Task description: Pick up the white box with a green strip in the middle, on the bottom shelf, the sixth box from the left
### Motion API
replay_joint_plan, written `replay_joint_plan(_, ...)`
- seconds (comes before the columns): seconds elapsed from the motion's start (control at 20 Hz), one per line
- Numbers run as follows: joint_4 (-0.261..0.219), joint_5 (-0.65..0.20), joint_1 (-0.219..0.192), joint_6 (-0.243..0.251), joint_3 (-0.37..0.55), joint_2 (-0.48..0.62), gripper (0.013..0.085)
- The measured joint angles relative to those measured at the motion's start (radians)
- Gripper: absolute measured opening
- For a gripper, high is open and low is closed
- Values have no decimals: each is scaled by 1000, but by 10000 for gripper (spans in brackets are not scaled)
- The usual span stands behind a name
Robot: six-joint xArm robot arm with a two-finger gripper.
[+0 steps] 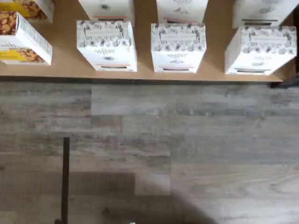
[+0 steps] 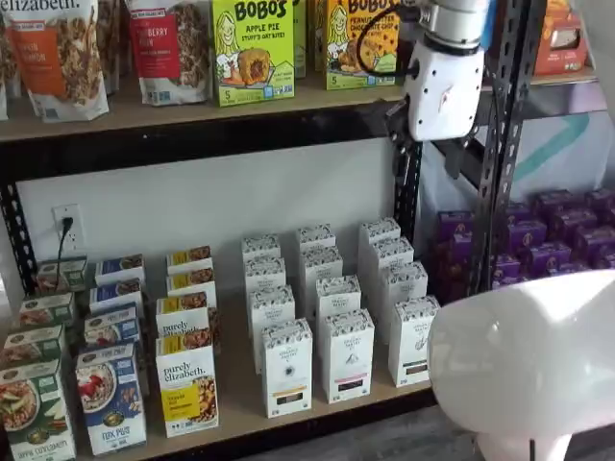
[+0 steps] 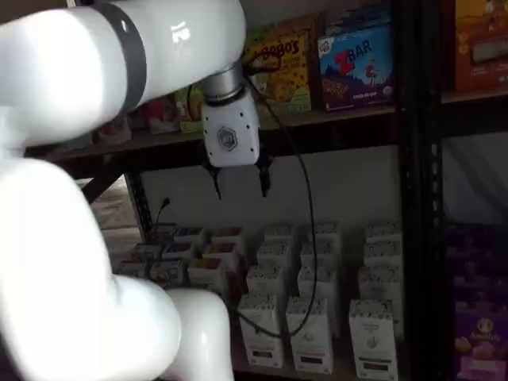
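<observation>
The white box [image 2: 413, 342] is the front carton of the rightmost white column on the bottom shelf [image 2: 240, 408], also seen in a shelf view [image 3: 373, 337]. From above in the wrist view, the white box [image 1: 260, 49] shows a speckled top and a dark green strip low on its front. It stands near the end of the bottom shelf [image 1: 210, 74]. My gripper [image 3: 240, 186] hangs high over the floor, in front of the upper board. It is open, with a plain gap between its black fingers and nothing in them. Its white body [image 2: 444, 82] shows by the rack post.
Two more columns of white cartons [image 2: 346, 355] with orange or pink strips stand left of the target. Yellow-and-white boxes [image 2: 188, 392] are further left. Purple boxes [image 2: 553, 245] lie beyond the black upright [image 2: 500, 144]. Bobo's boxes [image 2: 252, 48] stand on the upper board. My arm's white links [image 2: 528, 365] block parts of both shelf views.
</observation>
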Motion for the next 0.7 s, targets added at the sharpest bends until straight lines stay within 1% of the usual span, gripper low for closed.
replay_joint_plan(0.1,7,-73,1,-4,51,21,850)
replay_joint_plan(0.2,-11,-150,12,9,100,50,850)
replay_joint_plan(0.35,-28,-202,15,16,134,110,850)
replay_joint_plan(0.45,-40,-260,16,21,167,147,850)
replay_joint_plan(0.5,-40,-299,14,20,188,165,850)
replay_joint_plan(0.55,-42,-363,12,18,219,190,850)
replay_joint_plan(0.65,-41,-444,11,16,255,216,850)
replay_joint_plan(0.7,-44,-513,13,19,283,246,850)
